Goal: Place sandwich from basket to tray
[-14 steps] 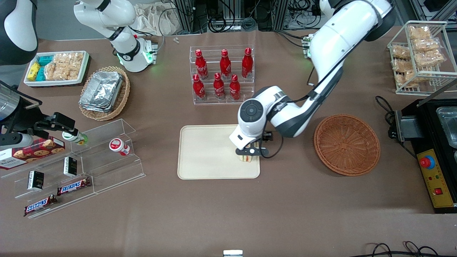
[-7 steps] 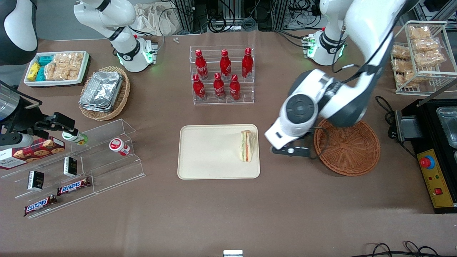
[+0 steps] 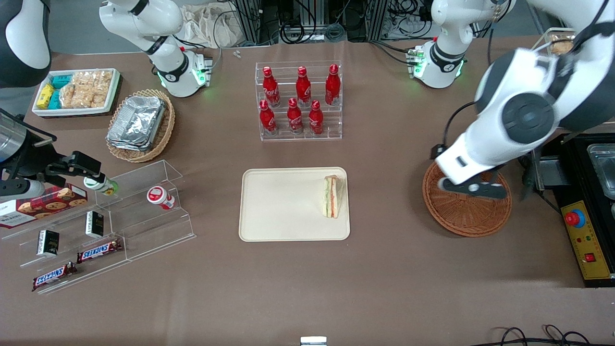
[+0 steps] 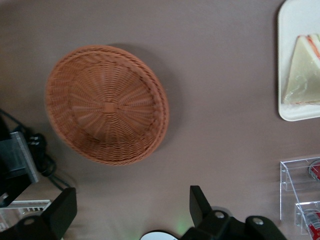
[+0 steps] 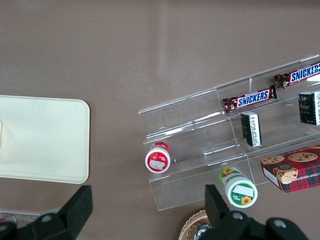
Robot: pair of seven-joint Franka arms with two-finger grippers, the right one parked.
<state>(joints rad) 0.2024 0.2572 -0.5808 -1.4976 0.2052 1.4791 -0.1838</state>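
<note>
The sandwich (image 3: 332, 196) lies flat on the beige tray (image 3: 283, 206), at the tray's edge nearest the working arm; it also shows in the left wrist view (image 4: 301, 71) on the tray (image 4: 285, 60). The round reddish-brown basket (image 3: 463, 211) is empty, and shows whole in the left wrist view (image 4: 107, 105). My left gripper (image 3: 473, 188) hangs high above the basket, open and empty, its fingers (image 4: 199, 202) spread wide.
A clear rack of red bottles (image 3: 300, 101) stands farther from the front camera than the tray. A black box with a red button (image 3: 584, 226) sits beside the basket at the working arm's end. A clear shelf with snacks (image 3: 96, 226) lies toward the parked arm's end.
My gripper let go of the sandwich on the tray, then rose and swung away to above the basket. The sandwich stays on the tray.
</note>
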